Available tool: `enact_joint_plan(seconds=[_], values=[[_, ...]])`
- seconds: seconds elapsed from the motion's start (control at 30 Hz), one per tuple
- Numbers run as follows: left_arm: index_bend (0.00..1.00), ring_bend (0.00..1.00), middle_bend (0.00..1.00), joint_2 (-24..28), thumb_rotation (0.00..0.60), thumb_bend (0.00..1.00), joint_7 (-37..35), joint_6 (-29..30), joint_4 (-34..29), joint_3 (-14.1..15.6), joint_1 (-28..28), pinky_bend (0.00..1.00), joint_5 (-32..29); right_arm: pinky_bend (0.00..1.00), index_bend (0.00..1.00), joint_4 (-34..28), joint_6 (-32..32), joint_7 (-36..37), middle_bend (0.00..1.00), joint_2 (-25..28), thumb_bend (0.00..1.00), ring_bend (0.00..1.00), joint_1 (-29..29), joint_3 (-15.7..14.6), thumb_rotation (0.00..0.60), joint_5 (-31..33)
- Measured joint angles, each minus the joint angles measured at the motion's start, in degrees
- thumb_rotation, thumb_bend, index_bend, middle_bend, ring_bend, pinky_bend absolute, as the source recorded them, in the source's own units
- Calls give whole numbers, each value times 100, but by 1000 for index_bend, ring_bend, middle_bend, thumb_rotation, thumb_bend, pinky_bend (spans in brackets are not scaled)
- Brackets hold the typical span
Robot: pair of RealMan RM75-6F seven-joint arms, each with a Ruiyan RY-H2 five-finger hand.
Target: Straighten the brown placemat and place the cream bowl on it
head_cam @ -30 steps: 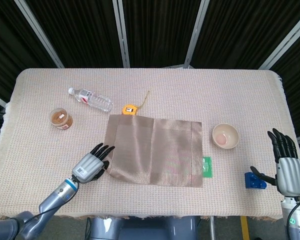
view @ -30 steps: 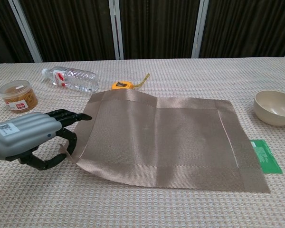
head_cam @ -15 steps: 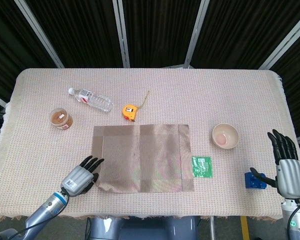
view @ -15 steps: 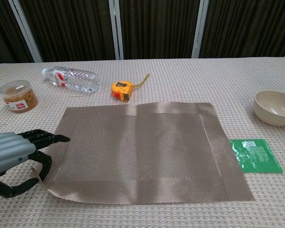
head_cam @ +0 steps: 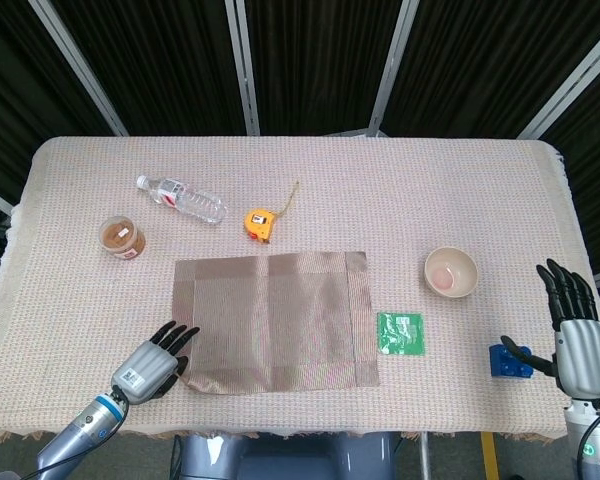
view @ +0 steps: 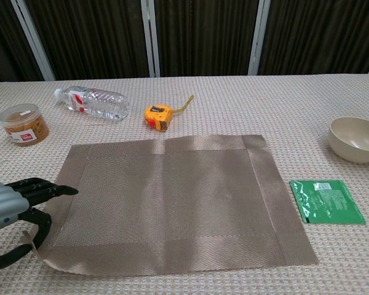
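Over the last second the left hand [head_cam: 152, 361] dragged the placemat [head_cam: 270, 320] toward 7 o'clock, squaring it, and still pinches its near-left corner. The bowl [head_cam: 451, 271] waits at 3 o'clock; the right hand [head_cam: 578, 340] hovers, fingers apart.

I see even, bright overhead light, soft faint shadows, sheen on the placemat [view: 172, 203], sharp focus, and a dark backdrop.

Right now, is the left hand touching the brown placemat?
Touching. Chest view shows the left hand pinching the raised near-left corner of the brown placemat in its fingers.
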Motion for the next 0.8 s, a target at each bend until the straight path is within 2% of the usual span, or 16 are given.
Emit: enact_joint_plan(seconds=[0.07,0.13,0.2,0.27,0.37,0.57,0.73,0.8], values=[[562,0,0,16,600,587,-2,20,-15,12,22,0,32,0,0,-10,9,3,0,6,49,0,-5,-1,600,-13],[475,0,0,27,600,586,-1,41,-17,19,40,0,68,0,0,-19,17,5,0,12,49,0,-10,-5,600,-28],[171,0,0,37,600,517,9,70,-4,22,69,0,105,0,0,-32,32,8,0,21,49,0,-18,-10,600,-49],[7,0,0,59,600,418,26,74,2,32,87,0,127,0,0,-39,38,13,0,27,50,0,-24,-12,600,-57],[0,0,0,142,600,361,26,25,-64,58,100,0,111,0,0,-37,12,26,0,31,50,0,-22,-14,600,-46],[0,0,0,530,600,357,-185,218,-487,114,183,0,212,0,0,-19,-97,19,0,32,49,0,-2,-37,600,-9],[0,0,0,1003,600,357,-412,880,-892,80,352,0,426,0,0,23,-240,-39,0,20,49,0,37,-44,600,79],[0,0,0,1198,600,358,-500,1231,-1040,-25,455,0,442,0,0,60,-307,-89,0,4,49,0,61,-45,600,117]])
